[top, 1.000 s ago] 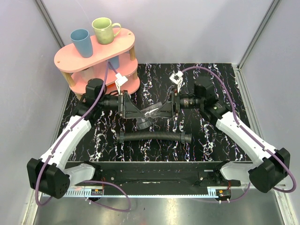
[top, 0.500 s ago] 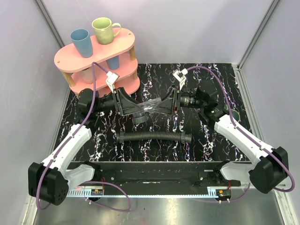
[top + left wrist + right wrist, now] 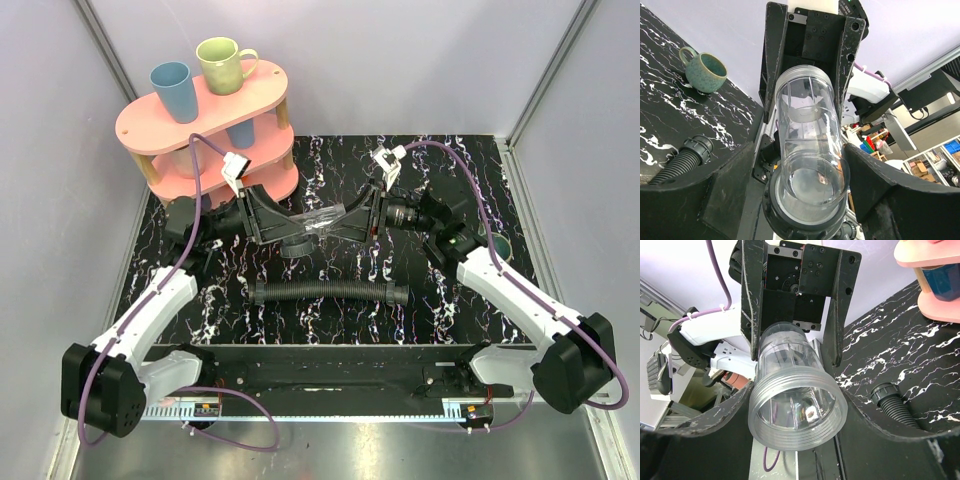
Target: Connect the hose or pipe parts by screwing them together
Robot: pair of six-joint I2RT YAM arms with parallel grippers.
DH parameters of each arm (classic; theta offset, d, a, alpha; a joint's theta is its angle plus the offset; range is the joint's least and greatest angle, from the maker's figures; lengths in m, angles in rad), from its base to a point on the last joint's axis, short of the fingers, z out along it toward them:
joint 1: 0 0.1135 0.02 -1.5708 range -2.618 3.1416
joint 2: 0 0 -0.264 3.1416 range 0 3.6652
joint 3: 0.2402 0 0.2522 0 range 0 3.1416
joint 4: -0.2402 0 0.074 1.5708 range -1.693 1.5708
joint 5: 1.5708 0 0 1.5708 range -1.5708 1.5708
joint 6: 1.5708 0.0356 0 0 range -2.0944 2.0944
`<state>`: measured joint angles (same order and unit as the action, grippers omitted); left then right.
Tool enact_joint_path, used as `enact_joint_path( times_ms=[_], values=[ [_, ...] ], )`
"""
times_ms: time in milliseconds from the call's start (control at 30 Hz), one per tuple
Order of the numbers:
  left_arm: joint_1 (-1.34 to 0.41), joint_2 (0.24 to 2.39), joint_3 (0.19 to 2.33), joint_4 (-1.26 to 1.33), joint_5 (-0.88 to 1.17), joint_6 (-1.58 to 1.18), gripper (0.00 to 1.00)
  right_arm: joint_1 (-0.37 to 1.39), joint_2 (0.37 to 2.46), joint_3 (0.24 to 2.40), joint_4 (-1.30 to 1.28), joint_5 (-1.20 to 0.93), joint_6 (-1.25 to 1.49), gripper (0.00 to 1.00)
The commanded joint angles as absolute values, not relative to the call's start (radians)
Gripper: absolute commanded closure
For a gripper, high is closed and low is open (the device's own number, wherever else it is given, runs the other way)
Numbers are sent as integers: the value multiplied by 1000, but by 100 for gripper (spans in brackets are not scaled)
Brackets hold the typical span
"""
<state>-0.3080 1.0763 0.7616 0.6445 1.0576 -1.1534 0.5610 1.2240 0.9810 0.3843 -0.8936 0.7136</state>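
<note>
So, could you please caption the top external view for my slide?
Clear tube held between both arms' jaws, ribbed black hose lying unconnected nearby.

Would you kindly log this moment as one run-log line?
right hand: shut on clear tube | left hand: at tube's collared end, grip unclear | black hose: on table, unconnected

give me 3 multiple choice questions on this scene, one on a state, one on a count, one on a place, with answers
1. The clear tube is:
A) raised between the left tool and the right tool
B) snapped in two
C) lying flat, untouched

2. Cups on the pink shelf's top tier:
A) one
B) four
C) two

3. The black ribbed hose is:
A) on the pink shelf
B) lying on the table
C) in the right tool

Answers:
1 A, both wrist views show it in the air between the fingers.
2 C, a blue cup and a green mug.
3 B, it lies loose, nearer the arm bases than the tube.
</note>
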Motion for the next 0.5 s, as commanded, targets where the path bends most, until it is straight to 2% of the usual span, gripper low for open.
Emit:
enact_joint_path(
  times_ms=[0, 200, 233, 300, 333, 400, 433, 467],
  values=[
    [-327, 1089, 775, 709, 1020, -1161, 25, 561, 1203, 974, 495, -861, 738, 82],
    [-348, 1094, 790, 647, 996, -1120, 26, 563, 1213, 971, 494, -848, 747, 83],
    [-351, 1095, 796, 631, 991, -1114, 29, 561, 1213, 968, 495, -847, 747, 83],
    [-360, 1104, 799, 632, 992, -1109, 46, 563, 1215, 963, 500, -841, 749, 83],
    [-362, 1106, 804, 627, 992, -1111, 64, 561, 1213, 962, 500, -838, 747, 83],
    [-362, 1115, 808, 617, 996, -1112, 80, 561, 1212, 956, 496, -831, 747, 82],
    [-361, 1117, 818, 579, 993, -1105, 92, 563, 1210, 953, 492, -828, 744, 75],
    [-357, 1117, 824, 548, 985, -1073, 96, 563, 1209, 951, 488, -830, 739, 73]
  ],
)
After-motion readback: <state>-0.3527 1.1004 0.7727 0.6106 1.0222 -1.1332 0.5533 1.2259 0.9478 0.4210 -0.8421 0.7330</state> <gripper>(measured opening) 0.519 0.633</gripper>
